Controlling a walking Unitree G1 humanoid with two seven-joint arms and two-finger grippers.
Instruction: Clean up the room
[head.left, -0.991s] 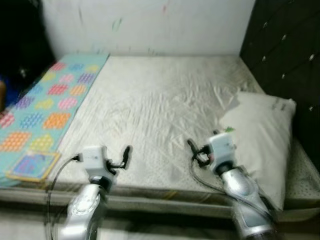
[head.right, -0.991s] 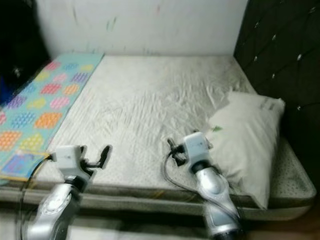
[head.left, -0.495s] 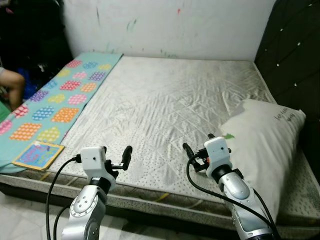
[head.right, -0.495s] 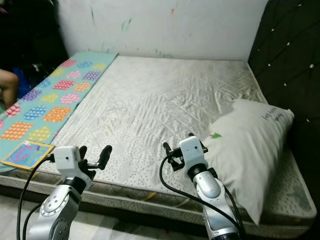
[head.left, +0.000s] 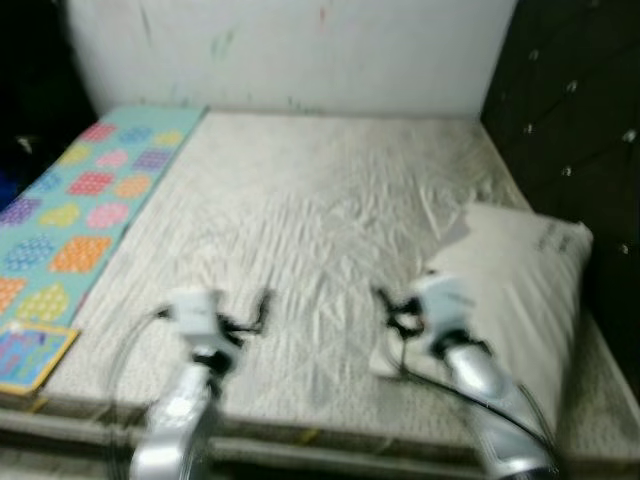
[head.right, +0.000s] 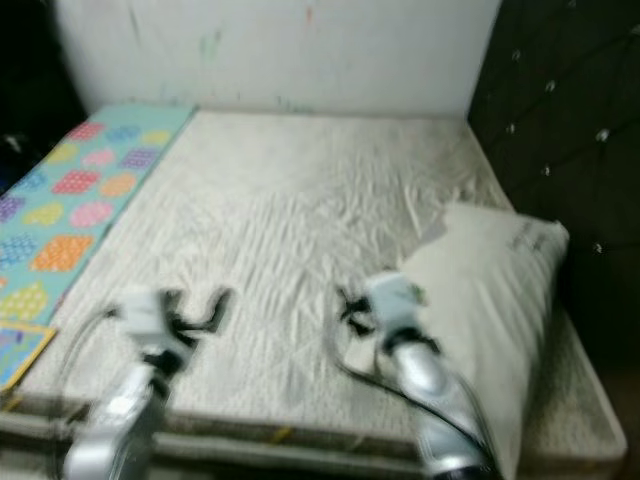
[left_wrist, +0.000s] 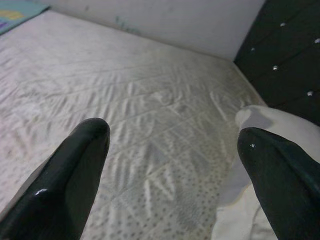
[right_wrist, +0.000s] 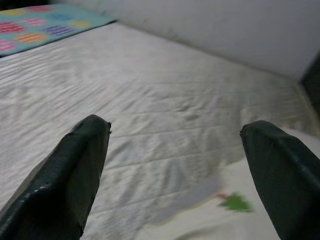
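Note:
A bare grey-white mattress (head.left: 310, 220) lies before me, blurred in both eye views. A white pillow (head.left: 520, 275) rests at its right side against a dark padded headboard (head.left: 570, 120). My left gripper (head.left: 255, 310) hovers over the mattress's near part, open, with nothing between its fingers (left_wrist: 70, 180). My right gripper (head.left: 390, 308) hangs just left of the pillow, also open and empty. In the right wrist view the pillow (right_wrist: 200, 217) carries a small green mark (right_wrist: 235, 202). The pillow's corner (left_wrist: 272, 120) also appears in the left wrist view.
A turquoise mat (head.left: 75, 195) with coloured hexagon patches runs along the mattress's left side. A flat colourful board (head.left: 25, 358) lies on its near end. A marked white wall (head.left: 290, 50) closes the far side.
The whole picture has shifted and blurred, so the camera has moved; the bed's front edge sits lower in view. Both arms keep the same open pose.

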